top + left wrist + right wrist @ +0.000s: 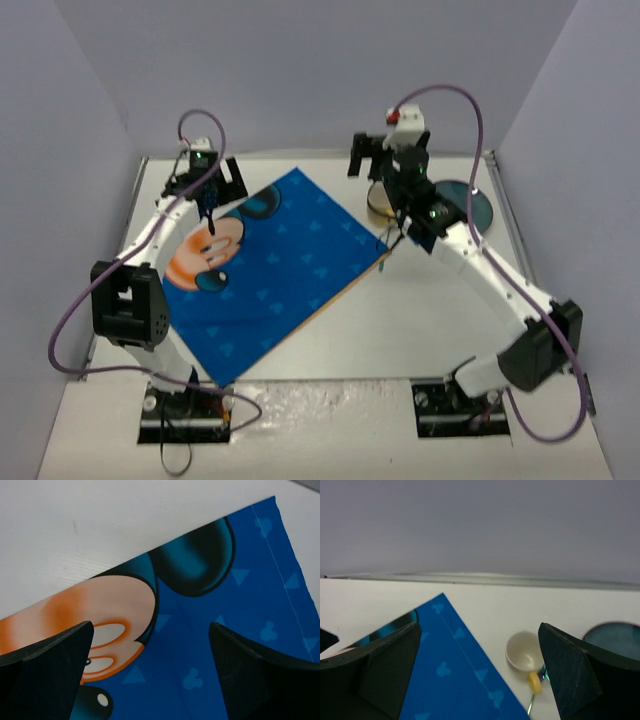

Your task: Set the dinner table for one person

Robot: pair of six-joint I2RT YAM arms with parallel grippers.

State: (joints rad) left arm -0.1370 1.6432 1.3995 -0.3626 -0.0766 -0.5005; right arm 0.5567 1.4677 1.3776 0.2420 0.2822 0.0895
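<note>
The dinner table (420,320) is a large white top with a thin metal rim. A blue cartoon-printed placemat (290,260) lies on it, turned at an angle, left of the middle. My left gripper (208,215) is open and empty, low over the cartoon face; the left wrist view (151,625) shows the placemat (250,630) between its fingers. My right gripper (388,158) is open and empty, raised and pointing at the back wall. In its wrist view (479,626) the placemat's far corner (450,680) and a cream cup (522,651) lie below.
The cream cup (378,197), with a yellow handle, stands right of the placemat, partly behind the right arm. A dark blue plate (470,205) lies at the back right, also in the right wrist view (615,635). A thin shiny green utensil (530,707) lies by the cup. Grey walls enclose three sides.
</note>
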